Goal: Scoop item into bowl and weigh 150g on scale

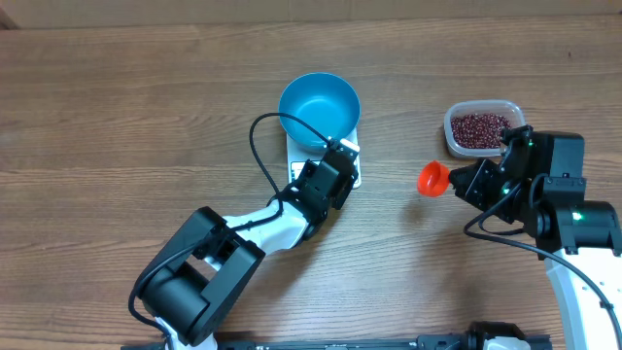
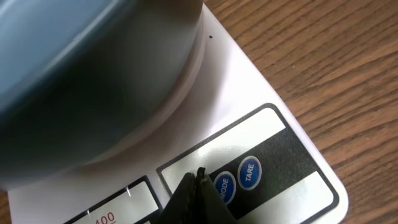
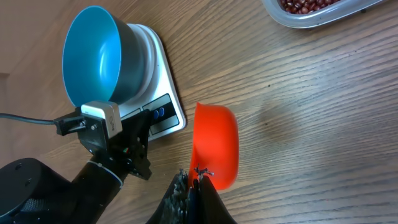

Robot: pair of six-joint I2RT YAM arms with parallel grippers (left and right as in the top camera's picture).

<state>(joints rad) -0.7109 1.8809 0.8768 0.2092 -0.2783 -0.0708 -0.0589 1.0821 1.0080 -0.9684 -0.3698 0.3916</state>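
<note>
Poking pressed-together left gripper (image 2: 199, 179) at the scale (image 2: 249, 81)'s MODE button (image 2: 222, 188), probably zeroing the empty blue bowl (image 1: 319, 105); pinching orange scoop (image 3: 216, 143) in right gripper (image 3: 196, 177), next needing beans (image 1: 480, 127).

One bowl (image 1: 319, 109), scale (image 2: 249, 81), scoop (image 3: 217, 146) and tub (image 1: 449, 131)

Bright blue bowl (image 1: 319, 102), white scale (image 2: 249, 87), maroon beans (image 1: 480, 128), orange-red scoop (image 1: 432, 179), brown wood-grain table (image 1: 117, 117)
</note>
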